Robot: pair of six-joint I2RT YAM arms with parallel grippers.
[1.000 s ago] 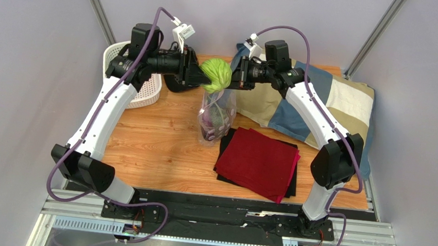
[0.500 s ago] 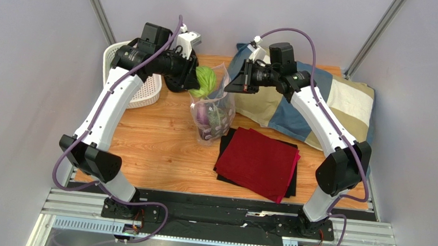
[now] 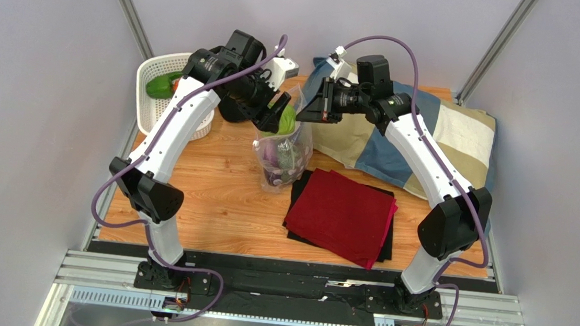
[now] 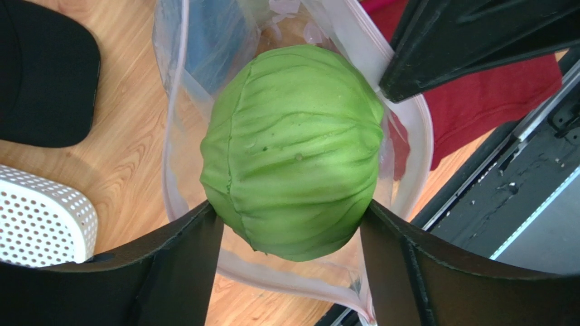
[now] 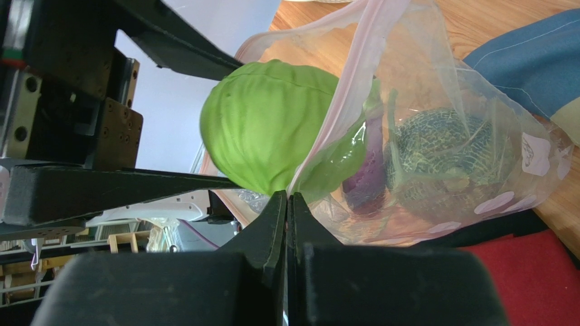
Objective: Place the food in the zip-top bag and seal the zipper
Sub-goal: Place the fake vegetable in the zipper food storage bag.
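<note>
A robotics test cell in a laboratory: two white arms [image 3: 169,133] are bolted to an aluminium rail [image 3: 290,293] at the near edge of a wooden table [image 3: 211,195], boxed in by plain grey panels [image 3: 30,109] on metal struts. Purple cables [image 3: 383,41] loop from the arms, and props include a white basket [image 3: 149,92] and folded cloths [image 3: 344,215].

White basket [image 3: 148,105]; red cloth [image 3: 344,215]; patchwork cushion [image 3: 461,135]
</note>
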